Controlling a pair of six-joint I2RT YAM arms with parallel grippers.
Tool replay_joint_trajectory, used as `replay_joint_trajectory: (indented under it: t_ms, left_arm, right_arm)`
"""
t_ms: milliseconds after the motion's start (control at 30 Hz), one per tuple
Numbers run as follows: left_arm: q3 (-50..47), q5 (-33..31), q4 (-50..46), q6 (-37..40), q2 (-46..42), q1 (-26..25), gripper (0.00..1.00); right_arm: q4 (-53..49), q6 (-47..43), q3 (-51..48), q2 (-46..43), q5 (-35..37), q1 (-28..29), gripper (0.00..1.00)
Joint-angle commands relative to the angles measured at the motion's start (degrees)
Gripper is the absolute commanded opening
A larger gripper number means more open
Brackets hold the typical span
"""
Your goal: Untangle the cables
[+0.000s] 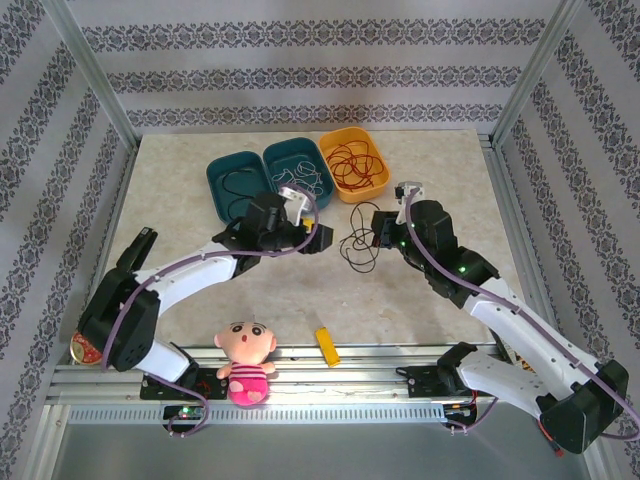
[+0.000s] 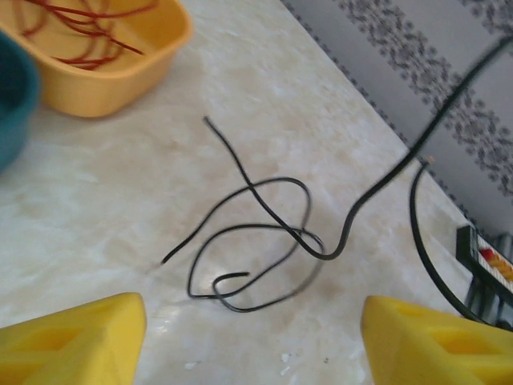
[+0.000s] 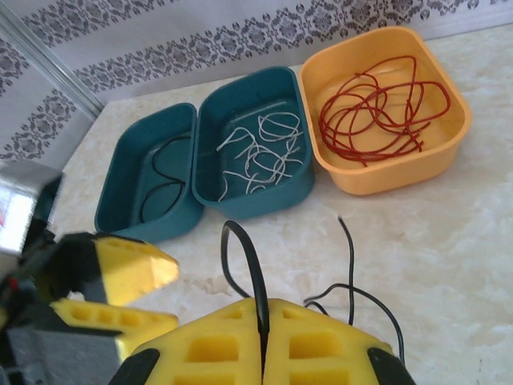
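right hand (image 3: 262, 317) clenched on thin glossy black cable (image 3: 256, 281); left hand (image 2: 252, 333) released.

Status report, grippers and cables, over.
Left gripper open over black cables. Right gripper shut on one. Red cables in yellow bin, white cables in middle teal bin.

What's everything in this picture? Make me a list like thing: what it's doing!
left gripper: open, above the black tangle
right gripper: shut on a black cable
black tangle: loops lying on the table
orange bin: red cables inside
middle teal bin: white cables inside
left teal bin: black wire inside
near edge: doll and yellow block
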Motion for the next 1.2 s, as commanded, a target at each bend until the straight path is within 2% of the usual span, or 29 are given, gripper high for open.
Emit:
replay_joint_trajectory:
  t_ms: [0, 167, 467, 667, 1033, 1067, 1167]
  left_arm:
    - [3.1, 2.1, 5.9, 0.6, 2.5, -2.9, 0.67]
    - [5.1, 1.5, 9.5, -0.8, 7.1, -5.2, 0.62]
    - [8.1, 1.3, 12.3, -2.9, 11.1, -5.4, 0.55]
    - [10.5, 3.7, 14.5, -4.6, 12.6, -5.5, 0.49]
    - [11.7, 4.0, 12.1, -5.0, 11.2, -5.5, 0.00]
    - [11.9, 4.0, 11.6, -5.0, 10.9, -5.5, 0.00]
    - [13.0, 4.1, 9.1, -5.3, 9.9, -5.5, 0.00]
  right_arm:
    - [1.9, -0.5, 1.1, -1.1, -1.2, 0.5, 0.00]
    - [2.1, 0.1, 0.4, -1.0, -1.5, 0.5, 0.00]
    - [1.5, 0.2, -0.1, -1.9, -1.6, 0.5, 0.00]
    - [1.0, 0.1, 0.1, -1.7, -1.4, 0.5, 0.00]
    - [-0.6, 0.6, -0.5, -1.5, 3.1, 0.2, 0.00]
    - [-0.9, 0.8, -0.6, -1.5, 3.5, 0.0, 0.01]
    - [-1.5, 1.8, -1.2, -1.8, 4.8, -0.9, 0.16]
